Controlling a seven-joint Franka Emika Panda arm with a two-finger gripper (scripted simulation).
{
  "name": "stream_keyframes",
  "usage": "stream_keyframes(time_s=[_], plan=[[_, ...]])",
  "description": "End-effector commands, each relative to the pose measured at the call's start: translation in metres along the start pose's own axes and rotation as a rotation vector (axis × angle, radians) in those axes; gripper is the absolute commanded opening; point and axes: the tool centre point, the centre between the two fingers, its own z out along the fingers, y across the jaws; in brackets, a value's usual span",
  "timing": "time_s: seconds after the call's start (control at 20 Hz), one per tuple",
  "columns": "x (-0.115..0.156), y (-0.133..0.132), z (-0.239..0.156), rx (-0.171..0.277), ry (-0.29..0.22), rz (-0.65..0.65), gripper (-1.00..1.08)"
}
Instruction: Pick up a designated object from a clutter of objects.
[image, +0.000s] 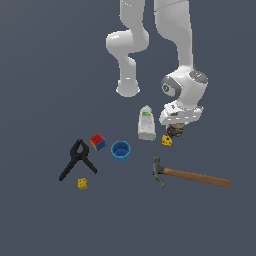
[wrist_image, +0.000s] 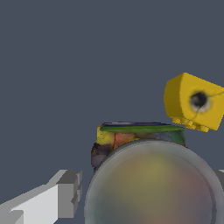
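Fingers (wrist_image: 65, 194) of the white robot arm's gripper (image: 175, 131) sit low around the small short cylindrical can with a greyish metal top and multicoloured label (wrist_image: 148, 175). In the wrist view one grey-padded finger stands just beside the can's side with a sliver of gap showing, and the other is barely in frame, so I cannot tell whether they grip it. The can stands on the dark grey table (image: 45, 220), with a white bottle with a green label (image: 146, 124) lying on the exterior view's left and a small yellow block (image: 166, 141) just beside it. Well apart lie a blue cup (image: 120, 150) and a wooden-handled hammer (image: 190, 175).
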Motion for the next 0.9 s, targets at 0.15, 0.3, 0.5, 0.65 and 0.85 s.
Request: stream_keyframes(time_s=[0.15, 0.3, 0.5, 0.65, 0.85], plan=[[0.0003, -0.0001, 0.0038, 0.000, 0.001, 0.000, -1.00], [0.0003, -0.0001, 0.0038, 0.000, 0.001, 0.000, -1.00], [0.0003, -0.0001, 0.0038, 0.000, 0.001, 0.000, -1.00], [0.0001, -0.0003, 0.0024, 0.000, 0.002, 0.000, -1.00], [0.0008, 0.0027, -0.0027, 0.000, 0.002, 0.000, -1.00]])
